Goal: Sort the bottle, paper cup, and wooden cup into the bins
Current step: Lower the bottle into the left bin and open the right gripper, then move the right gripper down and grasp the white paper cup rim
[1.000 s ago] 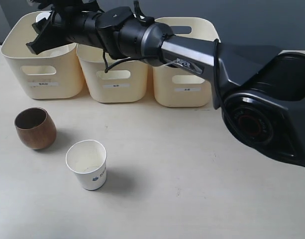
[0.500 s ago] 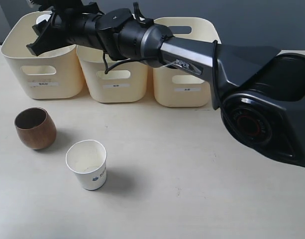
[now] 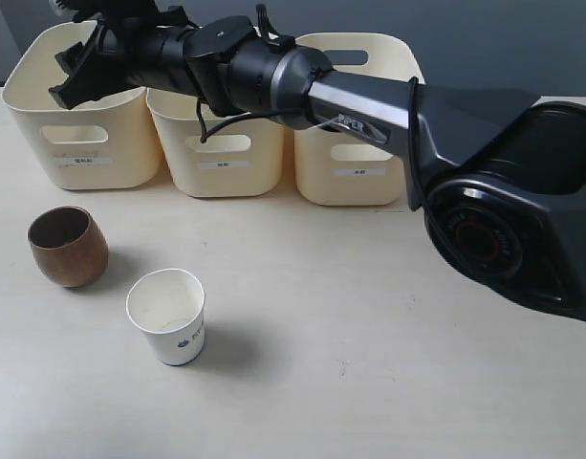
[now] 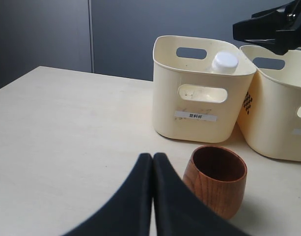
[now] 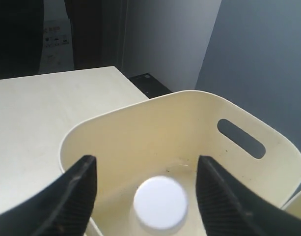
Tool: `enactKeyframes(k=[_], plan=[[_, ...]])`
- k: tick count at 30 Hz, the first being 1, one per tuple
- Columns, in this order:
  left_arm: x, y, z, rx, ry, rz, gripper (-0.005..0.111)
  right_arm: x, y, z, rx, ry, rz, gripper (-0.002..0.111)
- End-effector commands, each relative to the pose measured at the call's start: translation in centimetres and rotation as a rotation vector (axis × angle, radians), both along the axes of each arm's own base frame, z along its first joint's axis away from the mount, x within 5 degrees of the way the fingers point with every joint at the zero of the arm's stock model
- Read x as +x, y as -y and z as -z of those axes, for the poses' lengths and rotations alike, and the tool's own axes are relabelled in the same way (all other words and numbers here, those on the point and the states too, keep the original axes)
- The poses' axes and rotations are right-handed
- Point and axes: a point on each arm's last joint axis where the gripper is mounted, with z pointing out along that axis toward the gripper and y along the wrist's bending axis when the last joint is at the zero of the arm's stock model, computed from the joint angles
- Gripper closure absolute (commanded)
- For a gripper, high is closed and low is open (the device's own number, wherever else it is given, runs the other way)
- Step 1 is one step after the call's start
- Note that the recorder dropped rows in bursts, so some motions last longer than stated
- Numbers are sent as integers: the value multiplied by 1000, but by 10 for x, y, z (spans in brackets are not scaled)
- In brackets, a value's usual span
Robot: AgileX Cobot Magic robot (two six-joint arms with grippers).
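Observation:
The bottle stands in the left bin [image 3: 82,143]; its white cap [image 5: 160,203] shows just below my right gripper [image 5: 145,164]. That gripper is open, and its fingers stand apart from the cap on either side. In the exterior view the right gripper [image 3: 65,53] hangs over this bin, reaching across from the right. The wooden cup [image 3: 68,246] and the paper cup [image 3: 166,316] stand upright on the table in front of the bins. My left gripper [image 4: 152,157] is shut on nothing, well short of the wooden cup [image 4: 216,179]. The bottle cap [image 4: 224,62] sits below the bin rim.
The middle bin [image 3: 221,158] and right bin [image 3: 355,163] stand in a row with the left one along the table's far edge. The right arm [image 3: 369,105] stretches above them. Its bulky base [image 3: 512,220] fills the right side.
The right gripper has stayed almost still over the left bin. Both cups have stayed where they were.

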Motion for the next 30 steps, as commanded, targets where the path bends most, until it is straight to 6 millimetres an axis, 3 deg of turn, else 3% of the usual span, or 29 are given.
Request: enactKeyframes(k=[1,8,12,18,23,27,30], plan=[[0,0,-2,3,13,3,107,0,1,-7,13,6,-3,50],[0,0,-2,3,13,3,107,-5,0,-18,33,-1,-50,50],[0,0,-2,3,13,3,107,-18,1,-40,28,-17,-148,50],[0,0,-2,3,13,3,107,-51,31,-67,-371,-212,-241,51],[0,0,-2,3,13,3,107,-78,50,-75,-552,-392,-352,54],[0,0,-2,3,13,3,107,-95,51,-73,-656,-470,-404,54],[0,0,-2,3,13,3,107,-113,36,-68,-684,-470,-432,54]])
